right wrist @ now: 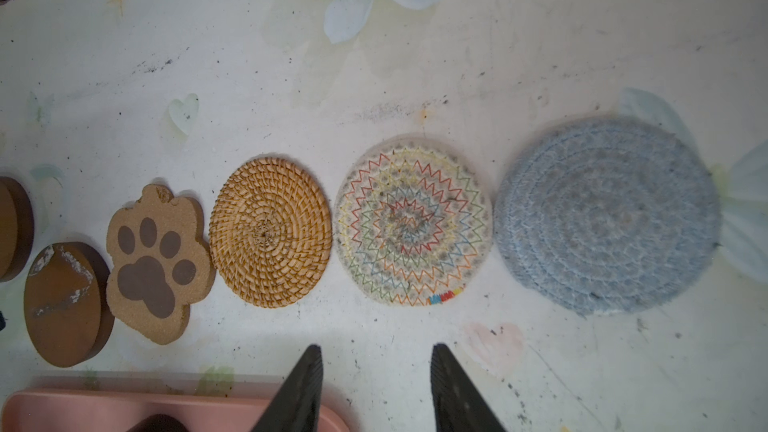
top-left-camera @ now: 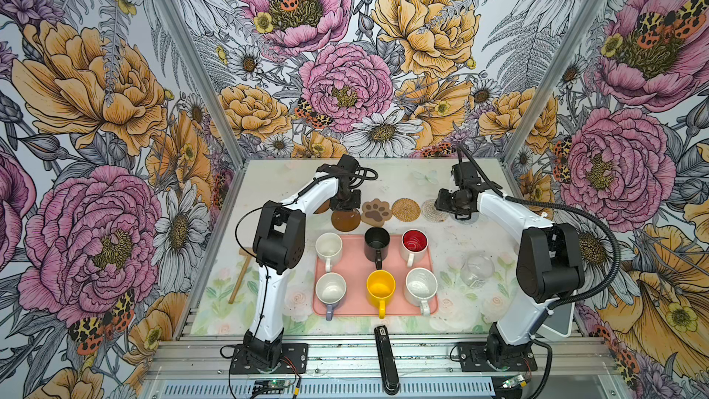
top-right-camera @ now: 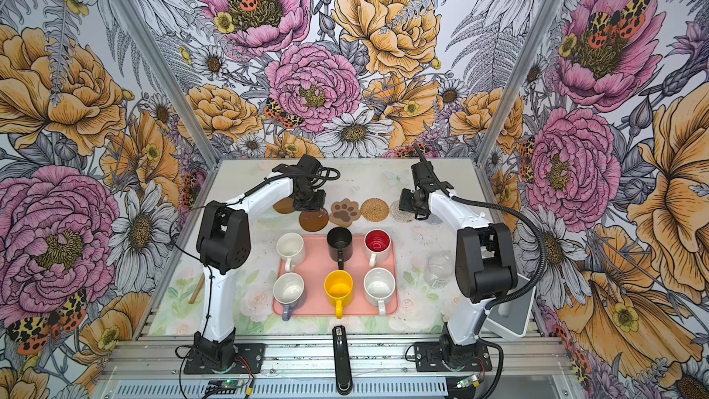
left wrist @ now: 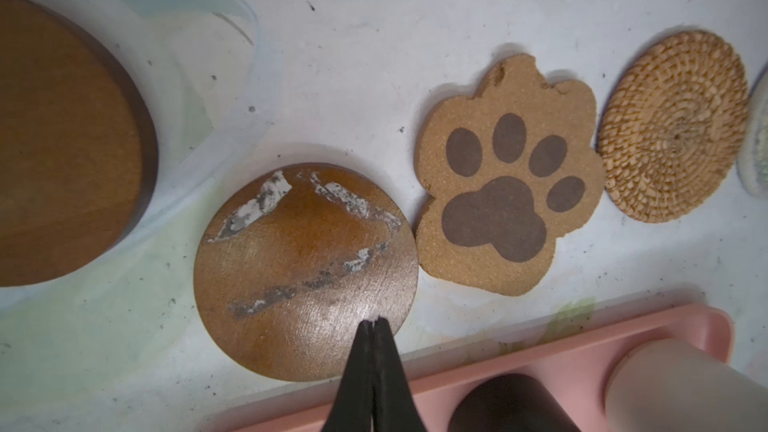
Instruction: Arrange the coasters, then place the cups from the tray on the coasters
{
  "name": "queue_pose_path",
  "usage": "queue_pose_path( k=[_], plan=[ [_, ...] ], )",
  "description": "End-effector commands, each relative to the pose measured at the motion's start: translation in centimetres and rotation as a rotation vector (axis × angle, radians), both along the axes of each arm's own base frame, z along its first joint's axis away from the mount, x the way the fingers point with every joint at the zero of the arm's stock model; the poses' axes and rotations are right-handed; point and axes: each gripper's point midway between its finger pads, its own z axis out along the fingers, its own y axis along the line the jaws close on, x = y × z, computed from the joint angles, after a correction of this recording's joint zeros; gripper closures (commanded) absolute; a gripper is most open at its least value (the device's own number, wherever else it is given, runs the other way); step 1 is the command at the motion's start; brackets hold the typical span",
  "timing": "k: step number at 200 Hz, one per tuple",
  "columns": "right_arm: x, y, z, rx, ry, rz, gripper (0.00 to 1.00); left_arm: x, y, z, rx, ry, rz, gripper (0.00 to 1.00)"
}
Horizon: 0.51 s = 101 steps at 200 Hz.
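Your left gripper point(left wrist: 374, 322) has its fingers pinched together on nothing, with the tips over the near rim of the scuffed brown disc point(left wrist: 305, 272). Closed like that it looks set to nudge, not lift, though you cannot tell whether the tips actually touch. That disc lies just off the tray's point(top-left-camera: 353, 264) far left corner, closer to the tray than its neighbours, and almost touches the paw mat point(left wrist: 509, 184). It probably needs a push back to line up.

The other brown disc point(left wrist: 62, 139) lies further toward the table's left edge. The golden mat point(right wrist: 270, 232), whitish mat point(right wrist: 413, 226) and blue mat point(right wrist: 606, 216) carry the row on toward the right edge.

All the cups point(top-left-camera: 380, 287) stand on the tray.

Both arms reach over from the table's near edge with elbows high and wrists bent down. Your right gripper point(right wrist: 376, 351) hangs half spread and empty beside the whitish mat.
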Motion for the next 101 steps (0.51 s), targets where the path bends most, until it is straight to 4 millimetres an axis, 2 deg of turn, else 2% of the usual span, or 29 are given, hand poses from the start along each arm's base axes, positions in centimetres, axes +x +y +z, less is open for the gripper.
queue_pose_path(
  k=[1,45,101],
  plan=[
    [0.4,0.0,1.1,0.018,-0.042,-0.003,0.55,-1.8,-1.9,-0.7,-0.031,0.047,-0.063,1.0],
    [0.4,0.1,0.8,0.025,-0.038,-0.002,0.54,-3.2,-2.9,-1.6,-0.028,0.078,-0.086,1.0],
    [0.4,0.3,0.3,0.034,-0.031,0.001,0.55,-4.0,-2.4,-3.3,0.002,0.114,-0.072,1.0]
  ],
)
